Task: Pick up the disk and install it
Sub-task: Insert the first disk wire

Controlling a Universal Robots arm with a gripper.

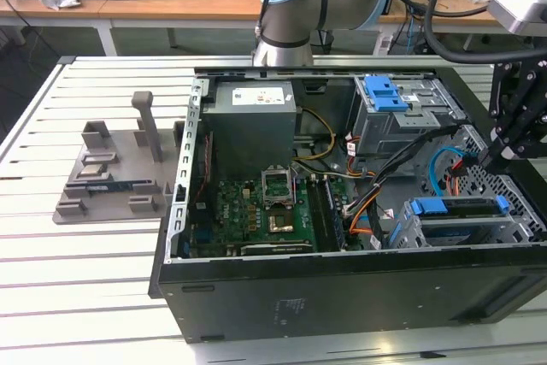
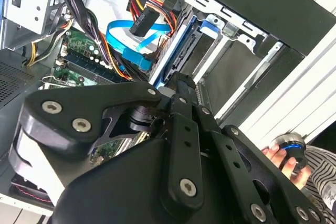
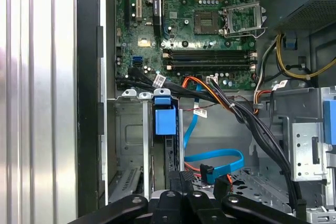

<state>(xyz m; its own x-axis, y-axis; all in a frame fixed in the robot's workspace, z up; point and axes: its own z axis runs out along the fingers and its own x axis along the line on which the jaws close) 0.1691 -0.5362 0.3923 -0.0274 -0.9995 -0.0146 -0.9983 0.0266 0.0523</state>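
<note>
The disk point(image 1: 457, 209) stands on edge inside the lower drive cage point(image 1: 410, 232) of the open computer case, with blue rails at both ends. In the first wrist view the disk point(image 3: 169, 150) is seen edge-on under its blue bracket point(image 3: 165, 119). My black gripper point(image 1: 494, 158) hangs just above the disk's end on the exterior view's right. In both wrist views the gripper point(image 3: 181, 178) point(image 2: 179, 85) is shut, fingers together, nothing between them, their tips at the disk's point(image 2: 169, 61) near end.
The grey power supply point(image 1: 252, 113), motherboard point(image 1: 256, 211) and upper cage with its blue latch point(image 1: 385, 91) fill the case. Orange, black and blue cables point(image 3: 215, 158) run beside the disk. A grey fixture point(image 1: 111, 177) lies on the slatted table. A hand point(image 2: 275, 156) holds a small device.
</note>
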